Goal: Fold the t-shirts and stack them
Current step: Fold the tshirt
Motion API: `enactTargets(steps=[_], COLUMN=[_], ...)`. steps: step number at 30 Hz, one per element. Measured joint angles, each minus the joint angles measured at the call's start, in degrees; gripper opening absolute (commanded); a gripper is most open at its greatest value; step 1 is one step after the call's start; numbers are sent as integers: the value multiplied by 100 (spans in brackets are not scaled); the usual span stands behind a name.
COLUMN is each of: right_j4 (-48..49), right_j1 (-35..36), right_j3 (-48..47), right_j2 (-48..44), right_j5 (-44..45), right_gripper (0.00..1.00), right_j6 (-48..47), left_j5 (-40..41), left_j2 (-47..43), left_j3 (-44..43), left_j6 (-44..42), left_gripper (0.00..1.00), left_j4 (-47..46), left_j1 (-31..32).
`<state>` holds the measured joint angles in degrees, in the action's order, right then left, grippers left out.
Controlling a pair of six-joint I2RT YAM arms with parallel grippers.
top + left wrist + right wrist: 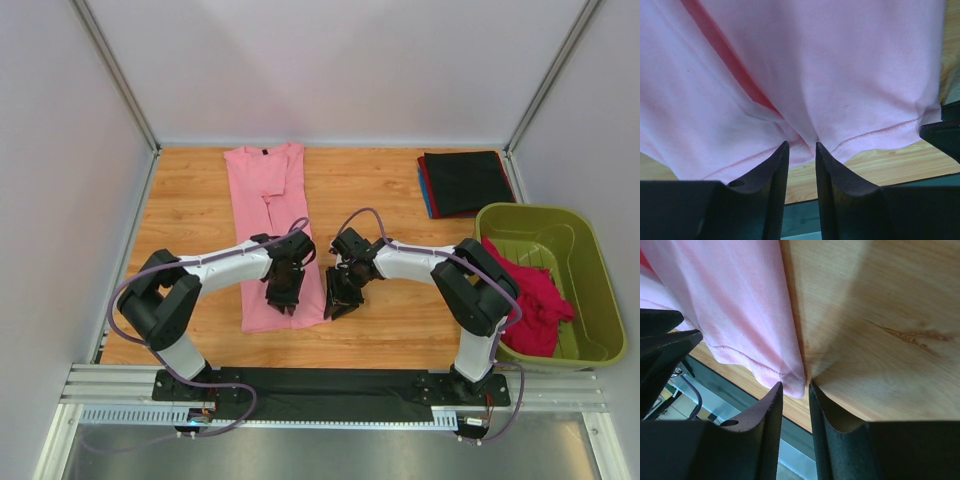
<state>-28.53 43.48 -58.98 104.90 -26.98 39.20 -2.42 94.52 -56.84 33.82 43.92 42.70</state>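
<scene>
Overhead view faces down; wrist views close, sharing pink t-shirt [268, 235] hem.

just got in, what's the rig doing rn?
Both arms are working the light pink t-shirt, which lies lengthwise on the table, already narrowed into a long strip. The left gripper and right gripper sit at its near hem, jaws partly open. A folded stack of t-shirts sits at the far right; a magenta-red t-shirt waits in the olive-green tub.

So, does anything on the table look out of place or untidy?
Only the magenta-red t-shirt: it lies crumpled and unfolded in the olive-green tub. The pink t-shirt lies flat; the folded stack looks neat.
</scene>
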Motion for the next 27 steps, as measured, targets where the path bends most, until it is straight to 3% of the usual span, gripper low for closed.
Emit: enactTargets(steps=[14,19,27], right_j4=[0,0,0], right_j1=[0,0,0], right_j3=[0,0,0], right_j2=[0,0,0], right_j5=[7,7,11], right_gripper=[30,30,30], right_j6=[0,0,2], left_j5=[-4,0,-2], left_j2=[0,0,-57], left_j3=[162,162,160], left_j6=[162,188,203], left_gripper=[21,0,0], left_j4=[-59,-50,175], left_j1=[83,83,83])
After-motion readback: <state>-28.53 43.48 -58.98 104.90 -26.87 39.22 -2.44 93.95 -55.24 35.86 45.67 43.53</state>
